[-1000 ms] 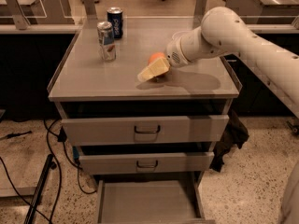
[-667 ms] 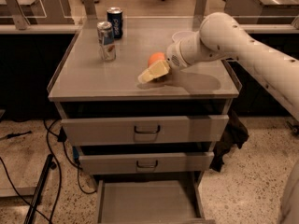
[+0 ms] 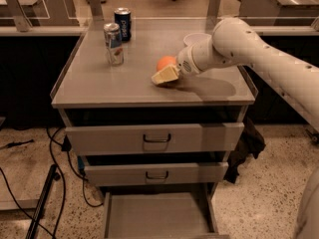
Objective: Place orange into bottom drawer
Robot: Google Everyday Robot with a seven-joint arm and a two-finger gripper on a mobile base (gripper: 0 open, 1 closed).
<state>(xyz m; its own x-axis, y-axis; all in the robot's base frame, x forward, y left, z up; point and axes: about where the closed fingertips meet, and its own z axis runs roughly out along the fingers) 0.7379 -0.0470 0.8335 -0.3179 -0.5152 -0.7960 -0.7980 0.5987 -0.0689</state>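
The white arm [image 3: 239,41] is extended from the right and angled down over the tabletop [image 3: 99,83]. The gripper [image 3: 165,75] is held low at the near side of the orange [image 3: 166,62]. Whether the orange is gripped cannot be told. The bottom drawer [image 3: 157,215] is seen open below.

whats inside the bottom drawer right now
Only bare grey floor shows in the open bottom drawer; its rear is covered by the middle drawer, and its front edge is cut off. The orange sits on the cabinet top, with the tool right beside it.
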